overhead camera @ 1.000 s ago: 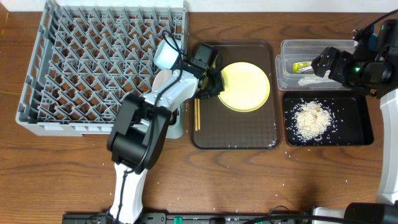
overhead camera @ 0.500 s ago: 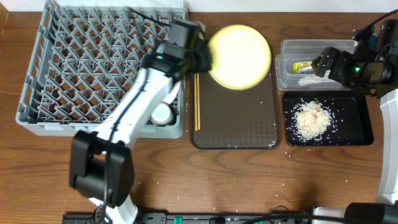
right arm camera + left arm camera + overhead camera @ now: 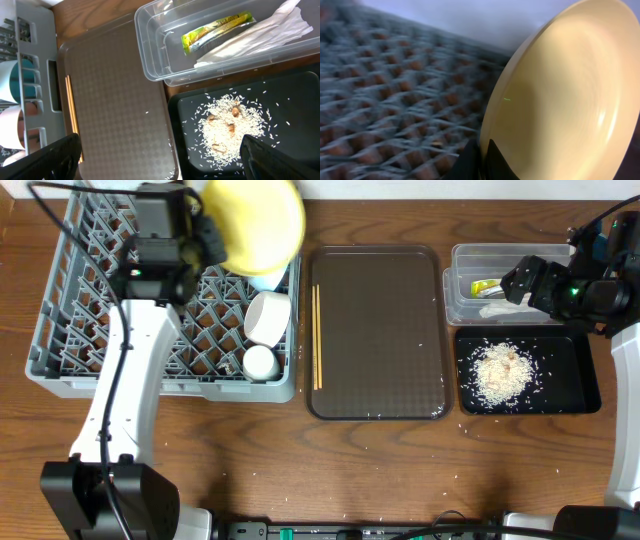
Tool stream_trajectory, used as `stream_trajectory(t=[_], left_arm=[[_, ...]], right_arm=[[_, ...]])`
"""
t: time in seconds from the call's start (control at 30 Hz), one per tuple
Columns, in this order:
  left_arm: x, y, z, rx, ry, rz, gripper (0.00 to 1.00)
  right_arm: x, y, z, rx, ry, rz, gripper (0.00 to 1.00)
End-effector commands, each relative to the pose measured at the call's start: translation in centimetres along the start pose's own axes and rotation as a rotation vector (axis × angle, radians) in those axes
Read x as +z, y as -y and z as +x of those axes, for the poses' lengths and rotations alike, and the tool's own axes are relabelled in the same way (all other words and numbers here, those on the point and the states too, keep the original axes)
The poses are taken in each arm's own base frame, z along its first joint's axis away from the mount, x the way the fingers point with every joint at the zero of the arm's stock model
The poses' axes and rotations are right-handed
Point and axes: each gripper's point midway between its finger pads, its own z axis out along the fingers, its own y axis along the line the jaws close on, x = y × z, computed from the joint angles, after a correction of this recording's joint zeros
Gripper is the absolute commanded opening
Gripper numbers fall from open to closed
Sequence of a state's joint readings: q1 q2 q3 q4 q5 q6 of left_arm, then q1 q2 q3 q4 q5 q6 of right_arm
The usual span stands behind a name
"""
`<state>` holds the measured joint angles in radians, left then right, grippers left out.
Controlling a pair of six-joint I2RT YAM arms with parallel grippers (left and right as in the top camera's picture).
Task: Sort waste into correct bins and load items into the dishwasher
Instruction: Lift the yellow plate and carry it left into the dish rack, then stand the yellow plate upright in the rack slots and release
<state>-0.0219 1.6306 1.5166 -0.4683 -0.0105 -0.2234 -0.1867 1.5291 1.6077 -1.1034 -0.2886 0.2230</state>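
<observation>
only left wrist shows jaws pinching yellow plate point(image 3: 560, 90).

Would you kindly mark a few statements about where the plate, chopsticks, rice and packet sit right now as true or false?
1. The chopsticks lie on the brown tray. True.
2. The plate lies on the brown tray. False: the left claw grips it by the rim over a corner of the rack.
3. The packet is in the tub. True.
4. The rice is in the tub. False: it is heaped in the black tray.
</observation>
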Motion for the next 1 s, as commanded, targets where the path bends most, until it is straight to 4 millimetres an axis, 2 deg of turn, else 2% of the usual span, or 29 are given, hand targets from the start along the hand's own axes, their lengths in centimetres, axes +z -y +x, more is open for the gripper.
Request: stream_trajectory(t=[0.0,0.1,0.2,0.37,0.57,0.67,0.87,0.97], left_arm=[[0.4,-4.4,-1.0,0.054,0.027,-0.168,0.07],[1.0,-6.7,-0.8,0.074,0.021,-0.268,0.08],[1.6,-8.2,-0.5,0.12,0.007,-0.353,0.07],[3.1,-9.8,0.8,0.172,-0.04,-0.445,0.08],[3.7,-11.2,1.3,0.208,-0.058,-0.534,0.07],[3.7,-10.6,1.2,0.243,-0.058,-0.533,0.07],[4.2,-6.2,3.3,0.338,-0.093,-0.467,0.07],[4.4,-5.3,3.9,0.365,-0.086,-0.481,0.07]], right_arm=[[-0.3,-0.4,-0.2,-0.01,0.008,-0.011,0.99],[-0.3,-0.4,-0.2,-0.01,0.008,-0.011,0.99],[-0.3,-0.4,-0.2,-0.01,0.008,-0.011,0.99],[-0.3,-0.4,-0.2,-0.01,0.008,-0.011,0.99],[-0.3,-0.4,-0.2,-0.01,0.008,-0.011,0.99],[-0.3,-0.4,-0.2,-0.01,0.008,-0.011,0.99],[-0.3,-0.4,-0.2,-0.01,0.008,-0.011,0.99],[-0.3,-0.4,-0.2,-0.01,0.008,-0.011,0.99]])
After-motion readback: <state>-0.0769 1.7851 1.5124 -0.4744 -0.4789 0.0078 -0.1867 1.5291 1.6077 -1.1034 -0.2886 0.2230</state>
